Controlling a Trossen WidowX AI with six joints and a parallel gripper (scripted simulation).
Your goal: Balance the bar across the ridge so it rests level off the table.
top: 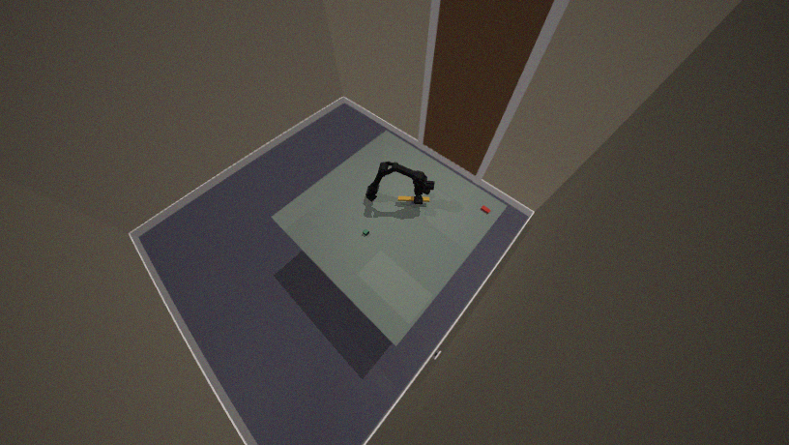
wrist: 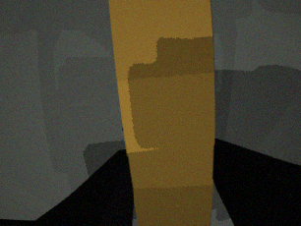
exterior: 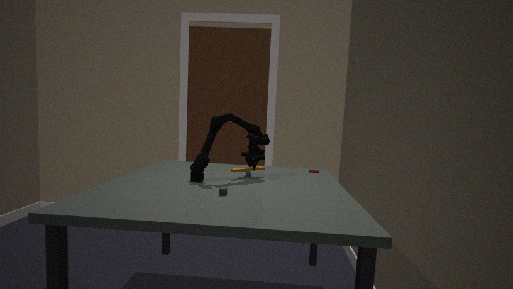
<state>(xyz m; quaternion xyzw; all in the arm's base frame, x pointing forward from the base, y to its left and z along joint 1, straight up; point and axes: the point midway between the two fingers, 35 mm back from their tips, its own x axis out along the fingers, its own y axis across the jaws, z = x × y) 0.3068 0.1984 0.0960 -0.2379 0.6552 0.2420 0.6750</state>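
Yellow rectangular bar [top: 405, 198] [exterior: 239, 169] [wrist: 169, 108]: your black hand [top: 418, 199] [exterior: 254, 166] [wrist: 167, 153] pinches it off-centre, above the grey-green table [top: 331, 213] [exterior: 201, 212]. Grey tapered ridge [exterior: 248, 174] beneath; contact, can't tell. You have a small green cube [top: 365, 232] [exterior: 222, 191] and a red block [top: 485, 209] [exterior: 314, 171] well apart.

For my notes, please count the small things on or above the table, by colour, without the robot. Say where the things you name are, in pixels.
Yellow: 1, the bar [top: 404, 198] [exterior: 238, 169] [wrist: 169, 108]
Grey: 1, the ridge [exterior: 248, 174]
Green: 1, the cube [top: 365, 232] [exterior: 222, 192]
Red: 1, the block [top: 485, 209] [exterior: 314, 171]
Total: 4
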